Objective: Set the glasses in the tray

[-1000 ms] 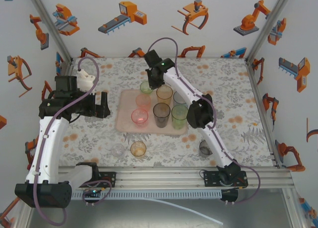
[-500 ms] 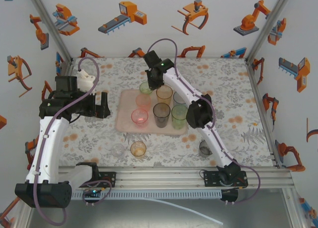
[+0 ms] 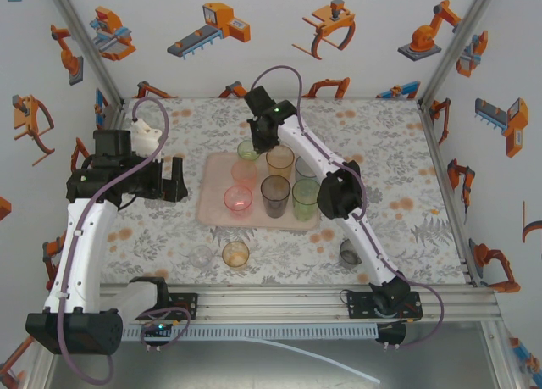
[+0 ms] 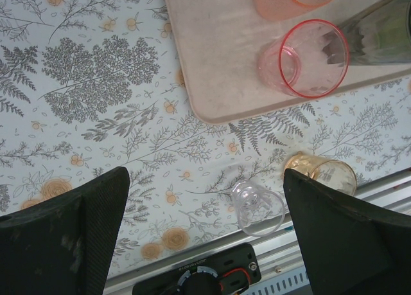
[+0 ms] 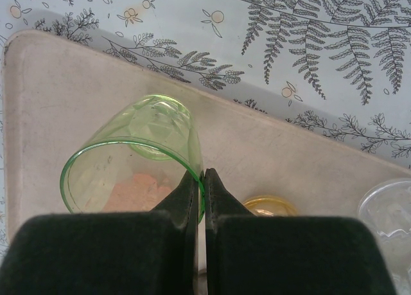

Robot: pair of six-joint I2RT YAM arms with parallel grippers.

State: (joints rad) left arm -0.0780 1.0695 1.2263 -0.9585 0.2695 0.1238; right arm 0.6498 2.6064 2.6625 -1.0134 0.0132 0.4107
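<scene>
The pale pink tray (image 3: 212, 204) holds several glasses: a pink one (image 3: 238, 200), a smoky one (image 3: 275, 194), a tall green one (image 3: 306, 197) and an amber one (image 3: 279, 160). My right gripper (image 3: 257, 145) is shut on the rim of a short green glass (image 3: 247, 150) at the tray's far left corner. In the right wrist view the jaws (image 5: 203, 177) pinch that green glass (image 5: 128, 160) over the tray (image 5: 64, 83). My left gripper (image 3: 176, 180) hangs open left of the tray, holding nothing. Its wrist view has a clear glass (image 4: 259, 208) between the fingers (image 4: 64, 237).
Off the tray near the front edge stand a clear glass (image 3: 201, 256), an amber glass (image 3: 235, 253) and a grey glass (image 3: 349, 252) beside the right arm. The metal rail (image 3: 279, 300) runs along the front. The left wrist view takes in the tray's corner (image 4: 218, 44) and the pink glass (image 4: 308, 63).
</scene>
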